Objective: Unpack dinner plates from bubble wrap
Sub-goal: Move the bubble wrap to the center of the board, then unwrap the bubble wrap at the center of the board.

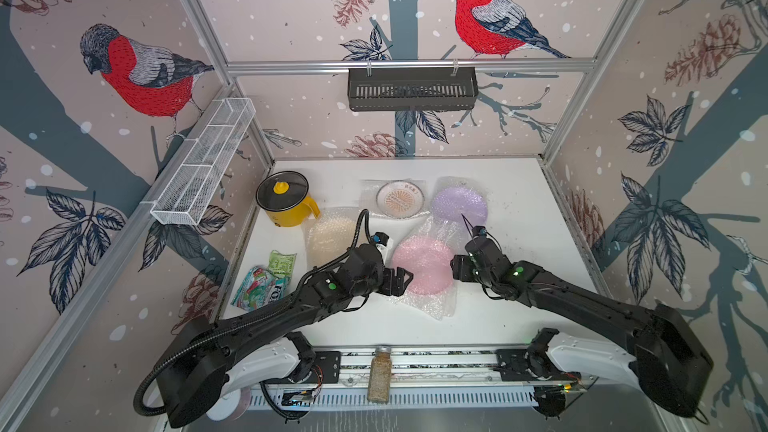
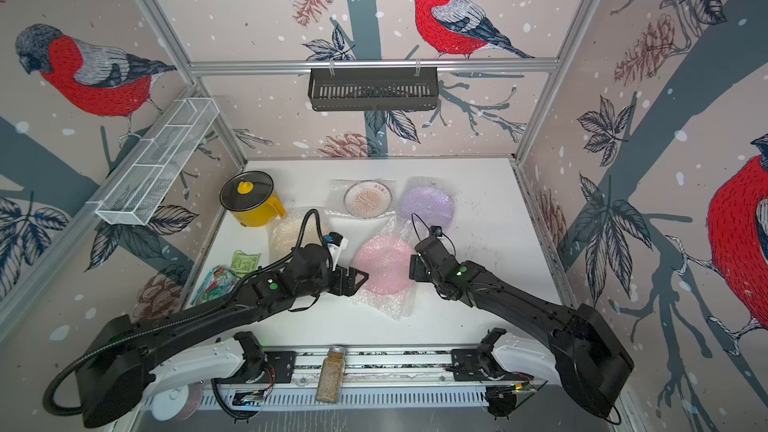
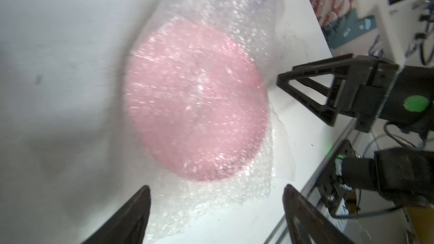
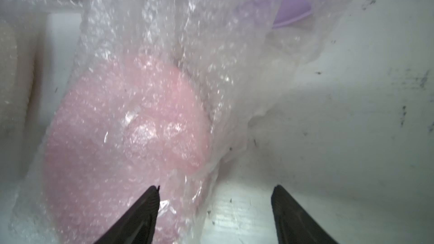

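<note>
A pink dinner plate (image 1: 422,263) (image 2: 384,263) lies mid-table inside crinkled bubble wrap (image 1: 432,305). My left gripper (image 1: 401,280) (image 3: 217,187) stands open at its left edge, fingers above the wrap, holding nothing. My right gripper (image 1: 457,270) (image 4: 216,187) is open at the plate's right edge, its fingers above the wrap (image 4: 211,78), touching nothing. Behind lie a wrapped lilac plate (image 1: 458,205) (image 4: 291,8), a wrapped cream plate (image 1: 330,234) and a sunburst plate (image 1: 401,199) resting bare on a sheet.
A yellow pot (image 1: 286,201) with a black lid stands at the back left. Snack bags (image 1: 266,280) lie by the left wall. A spice jar (image 1: 379,376) sits on the front rail. A white wire basket (image 1: 203,160) and a black basket (image 1: 411,89) hang on the walls.
</note>
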`<action>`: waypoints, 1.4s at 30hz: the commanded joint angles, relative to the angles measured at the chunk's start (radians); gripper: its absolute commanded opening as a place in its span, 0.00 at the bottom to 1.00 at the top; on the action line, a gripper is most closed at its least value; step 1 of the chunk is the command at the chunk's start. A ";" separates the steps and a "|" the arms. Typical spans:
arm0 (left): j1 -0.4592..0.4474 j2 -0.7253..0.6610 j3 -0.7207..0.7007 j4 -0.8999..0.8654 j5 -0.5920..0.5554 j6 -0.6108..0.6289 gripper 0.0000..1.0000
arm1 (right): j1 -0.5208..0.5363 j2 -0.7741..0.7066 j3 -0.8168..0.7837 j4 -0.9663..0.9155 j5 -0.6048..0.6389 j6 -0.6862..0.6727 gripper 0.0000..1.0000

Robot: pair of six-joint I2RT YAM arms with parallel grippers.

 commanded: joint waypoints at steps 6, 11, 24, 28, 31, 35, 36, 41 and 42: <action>-0.046 0.240 0.087 0.229 0.162 -0.009 0.57 | 0.104 0.024 -0.027 -0.014 0.010 0.089 0.63; -0.046 0.375 0.152 0.269 0.171 -0.025 0.41 | 0.105 0.106 -0.004 -0.030 0.108 0.096 0.51; -0.051 0.584 0.221 0.264 0.184 -0.015 0.29 | 0.110 0.188 0.041 -0.077 0.237 0.096 0.34; -0.051 0.626 0.234 0.235 0.163 -0.004 0.28 | 0.110 0.164 0.045 -0.071 0.207 0.075 0.39; -0.051 0.648 0.235 0.230 0.159 -0.001 0.28 | 0.104 0.103 0.045 -0.075 0.185 0.063 0.46; -0.051 0.661 0.228 0.234 0.159 -0.002 0.27 | 0.055 0.027 0.024 -0.077 0.140 0.043 0.51; -0.050 0.661 0.223 0.237 0.163 -0.003 0.27 | 0.044 0.017 0.017 -0.075 0.128 0.036 0.51; -0.051 0.661 0.216 0.235 0.158 -0.004 0.27 | 0.039 0.043 0.010 -0.063 0.099 0.017 0.50; -0.051 0.660 0.214 0.235 0.159 -0.004 0.27 | 0.040 0.054 0.007 -0.050 0.081 0.014 0.50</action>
